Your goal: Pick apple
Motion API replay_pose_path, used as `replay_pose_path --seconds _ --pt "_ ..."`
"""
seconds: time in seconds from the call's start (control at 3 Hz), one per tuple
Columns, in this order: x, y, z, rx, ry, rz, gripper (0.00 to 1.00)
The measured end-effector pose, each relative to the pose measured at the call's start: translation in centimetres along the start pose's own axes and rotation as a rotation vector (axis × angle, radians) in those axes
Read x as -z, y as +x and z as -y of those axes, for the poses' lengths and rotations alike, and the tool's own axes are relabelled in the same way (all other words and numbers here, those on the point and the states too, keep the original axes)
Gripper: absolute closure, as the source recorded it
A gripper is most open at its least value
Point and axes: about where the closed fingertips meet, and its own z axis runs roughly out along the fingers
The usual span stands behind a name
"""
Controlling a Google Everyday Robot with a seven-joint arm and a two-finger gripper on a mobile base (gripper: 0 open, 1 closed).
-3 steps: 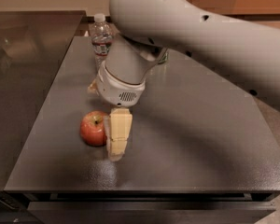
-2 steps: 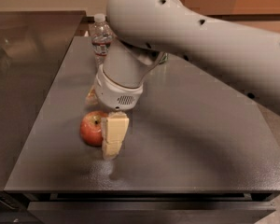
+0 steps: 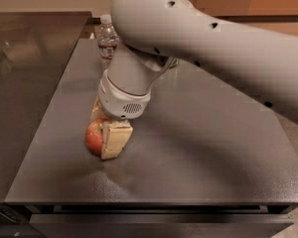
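Note:
The red apple (image 3: 94, 138) with yellowish patches sits on the dark table top (image 3: 198, 152), left of centre and near the front. My gripper (image 3: 105, 128) is down over the apple, low at the table surface. Its cream-coloured end covers the apple's right side, so only the left half of the apple shows. The stem is hidden. The thick grey arm (image 3: 213, 48) reaches in from the upper right.
A clear water bottle (image 3: 107, 39) with a white cap stands at the back of the table, just behind the wrist. A small green thing (image 3: 174, 62) peeks out behind the arm. A second dark counter (image 3: 25, 73) adjoins on the left. The table's front edge (image 3: 149, 200) is close.
The gripper has moved left and down onto the apple; its cream end, beside the apple before, now overlaps the apple's right side. The apple has not moved.

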Motion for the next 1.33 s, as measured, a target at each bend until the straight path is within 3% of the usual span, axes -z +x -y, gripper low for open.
replay_pose_path --seconds 0.33,0.67,1.0,1.33 --pt "2.5 -0.8 0.4 0.000 0.041 0.021 0.87" --pt "5.8 -1.8 1.0 -0.004 0.076 0.033 1.00" --pt "9.0 -2.5 1.6 -0.005 0.098 0.035 1.00" --pt "14.5 -2.9 2.6 0.013 0.151 0.050 1.00"
